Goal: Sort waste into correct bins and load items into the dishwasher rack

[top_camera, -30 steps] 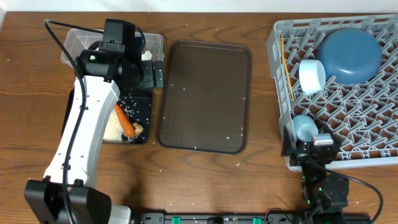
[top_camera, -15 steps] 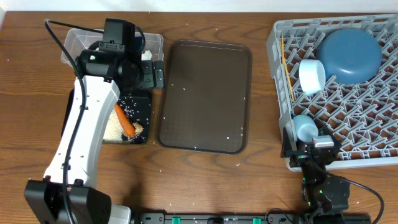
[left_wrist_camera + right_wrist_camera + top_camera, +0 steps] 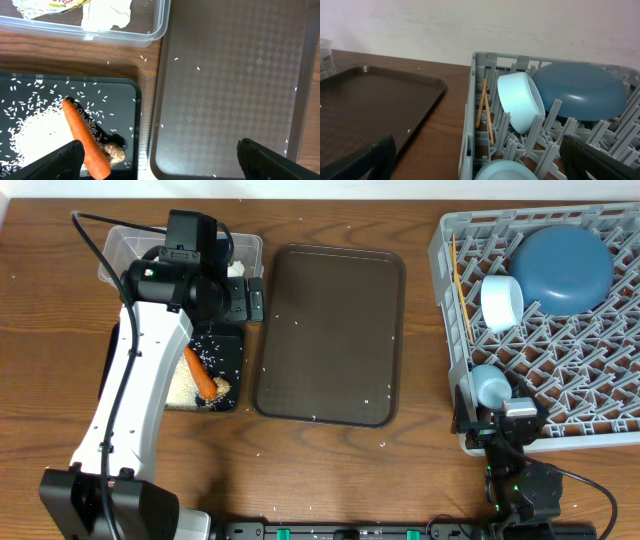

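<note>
My left gripper [image 3: 250, 300] [image 3: 160, 167] is open and empty, above the seam between the black tray [image 3: 232, 350] and the brown serving tray. The black tray [image 3: 127, 100] holds white rice [image 3: 30, 137], an orange carrot [image 3: 201, 374] [image 3: 82, 135] and a brown lump [image 3: 113, 152]. The clear tub [image 3: 115, 245] [image 3: 150, 30] holds a yellow-green wrapper [image 3: 47, 5] and white paper [image 3: 107, 12]. The grey rack [image 3: 452, 330] [image 3: 469, 125] holds the dark-blue bowl [image 3: 562, 268] [image 3: 580, 90], small light-blue bowl [image 3: 502, 300] [image 3: 520, 107], chopsticks [image 3: 460, 285] [image 3: 482, 107] and light-blue cup [image 3: 490, 385] [image 3: 505, 173]. My right gripper [image 3: 490, 415] [image 3: 480, 167] is open at the rack's front-left corner. The pink cup is out of view.
The large dark-brown serving tray [image 3: 330, 335] [image 3: 230, 90] [image 3: 365, 110] lies between the bins and the rack, with a few rice grains on it. Stray grains dot the wooden table [image 3: 420, 480]. My left arm stretches over the black tray's left side.
</note>
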Tool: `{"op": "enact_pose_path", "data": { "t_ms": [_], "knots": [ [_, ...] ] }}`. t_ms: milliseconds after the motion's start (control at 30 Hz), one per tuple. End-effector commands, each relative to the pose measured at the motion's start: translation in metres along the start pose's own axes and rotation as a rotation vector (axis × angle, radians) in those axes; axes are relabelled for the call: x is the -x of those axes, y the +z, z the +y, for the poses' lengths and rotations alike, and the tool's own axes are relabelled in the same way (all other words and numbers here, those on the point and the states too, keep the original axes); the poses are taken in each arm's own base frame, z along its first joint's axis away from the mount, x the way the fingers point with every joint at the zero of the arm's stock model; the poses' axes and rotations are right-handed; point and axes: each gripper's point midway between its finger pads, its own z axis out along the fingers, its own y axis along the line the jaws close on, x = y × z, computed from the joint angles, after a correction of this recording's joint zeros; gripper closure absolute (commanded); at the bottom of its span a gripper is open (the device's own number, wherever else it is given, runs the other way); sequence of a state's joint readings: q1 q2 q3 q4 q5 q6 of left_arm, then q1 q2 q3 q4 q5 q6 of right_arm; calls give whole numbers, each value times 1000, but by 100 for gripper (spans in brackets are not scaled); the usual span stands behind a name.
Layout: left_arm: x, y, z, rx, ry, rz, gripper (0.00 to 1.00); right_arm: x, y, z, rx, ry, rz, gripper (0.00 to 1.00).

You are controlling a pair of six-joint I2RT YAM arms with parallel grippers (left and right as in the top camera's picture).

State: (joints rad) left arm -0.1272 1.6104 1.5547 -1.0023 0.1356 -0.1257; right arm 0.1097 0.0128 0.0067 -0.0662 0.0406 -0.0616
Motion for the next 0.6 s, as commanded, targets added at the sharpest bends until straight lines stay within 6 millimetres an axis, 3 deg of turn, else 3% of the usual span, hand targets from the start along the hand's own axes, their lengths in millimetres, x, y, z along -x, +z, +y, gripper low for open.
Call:
{"op": "enact_pose_path", "data": {
  "t_ms": [0, 167, 400, 567],
  "knots": [
    [-4, 1, 0, 1, 9, 20, 2, 0, 0, 2, 10, 12, -2, 1],
    [-3, -4, 12, 62, 27, -2, 2, 0, 0, 2, 10, 12, -2, 1],
    [42, -47, 4, 18, 56, -356, 2, 0, 0, 2, 10, 12, -2, 1],
    [30, -81, 16, 12, 68, -566, 2, 0, 0, 2, 10, 12, -2, 1]
  ]
}}
